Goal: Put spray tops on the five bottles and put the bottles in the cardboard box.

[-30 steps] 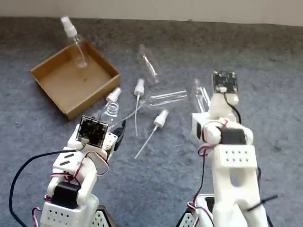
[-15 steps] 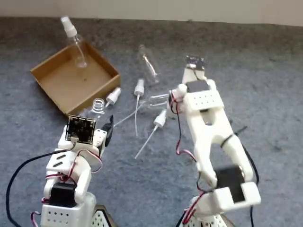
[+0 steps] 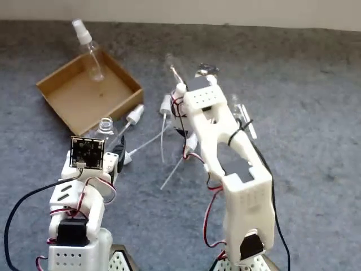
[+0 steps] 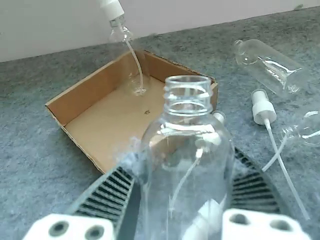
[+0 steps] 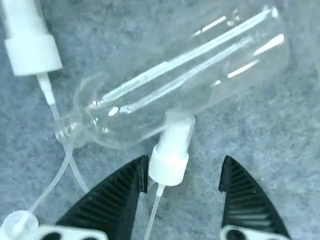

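Five clear bottles by my count. One capped bottle (image 3: 93, 53) stands in the cardboard box (image 3: 73, 99). The left claw (image 4: 182, 167) is clamped on an open bottle (image 4: 187, 125) near the box's edge, and three lie on the carpet (image 3: 316, 73). Of four loose spray tops, the right claw (image 5: 184, 167), spread apart, straddles one spray top (image 5: 171, 152) touching a lying bottle (image 5: 185, 75). Bare carpet lies open to the right

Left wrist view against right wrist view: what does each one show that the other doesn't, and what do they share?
Left wrist, not right: the left gripper shut on an upright uncapped bottle, and the cardboard box with a capped bottle standing in it. Right wrist, not left: the right gripper open, jaws either side of a spray top lying beside a bottle on its side. Both: the grey carpet.
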